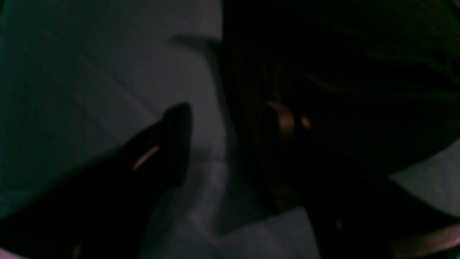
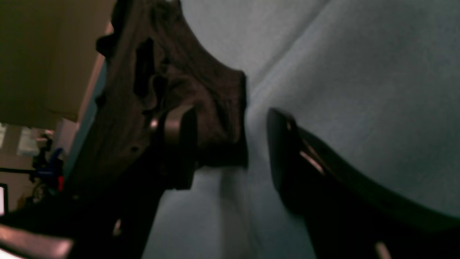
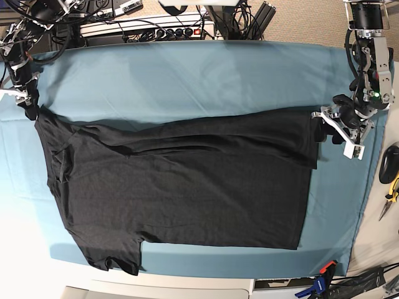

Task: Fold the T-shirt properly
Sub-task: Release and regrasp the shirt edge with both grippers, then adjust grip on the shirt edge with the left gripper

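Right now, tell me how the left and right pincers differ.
Left pincer sits at the T-shirt's hem-end corner; right pincer at its shoulder-end corner. Right pincer has fabric showing beyond one finger; left pincer's far finger is lost in darkness. Both are open, over the teal cloth.

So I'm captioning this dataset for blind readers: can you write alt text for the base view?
A large dark charcoal short-sleeved T-shirt lies spread on a teal cloth-covered table, its far edge folded over. The right gripper sits at the shirt's far left corner; the left gripper sits at its far right corner. Cables and equipment line the far edge.
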### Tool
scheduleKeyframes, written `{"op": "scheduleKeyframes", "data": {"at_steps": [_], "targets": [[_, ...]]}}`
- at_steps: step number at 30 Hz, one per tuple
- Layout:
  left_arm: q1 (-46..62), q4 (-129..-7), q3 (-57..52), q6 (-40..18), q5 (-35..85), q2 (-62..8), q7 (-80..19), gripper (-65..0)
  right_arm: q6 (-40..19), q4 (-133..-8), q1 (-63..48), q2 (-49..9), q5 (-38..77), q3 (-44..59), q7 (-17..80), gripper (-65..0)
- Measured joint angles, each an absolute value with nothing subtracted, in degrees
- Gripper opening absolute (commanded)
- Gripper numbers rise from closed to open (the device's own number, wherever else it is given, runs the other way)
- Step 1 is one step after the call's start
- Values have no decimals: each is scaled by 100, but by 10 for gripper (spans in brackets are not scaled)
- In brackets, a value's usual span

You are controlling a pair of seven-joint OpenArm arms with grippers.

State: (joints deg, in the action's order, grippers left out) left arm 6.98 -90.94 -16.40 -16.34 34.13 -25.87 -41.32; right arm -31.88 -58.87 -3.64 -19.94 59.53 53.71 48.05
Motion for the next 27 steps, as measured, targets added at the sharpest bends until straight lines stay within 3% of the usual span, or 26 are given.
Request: {"op": "scheduleKeyframes", "data": {"at_steps": [16, 27], "targets": [[698, -9094, -1643, -1634, 3395, -2587, -4110, -326, -3284, -5878, 30, -1892, 5944, 5113, 4908, -337], [701, -9094, -1640, -1634, 3391, -2587, -4167, -326, -2963, -5889, 64, -1909, 5642, 4781, 4880, -337]]}}
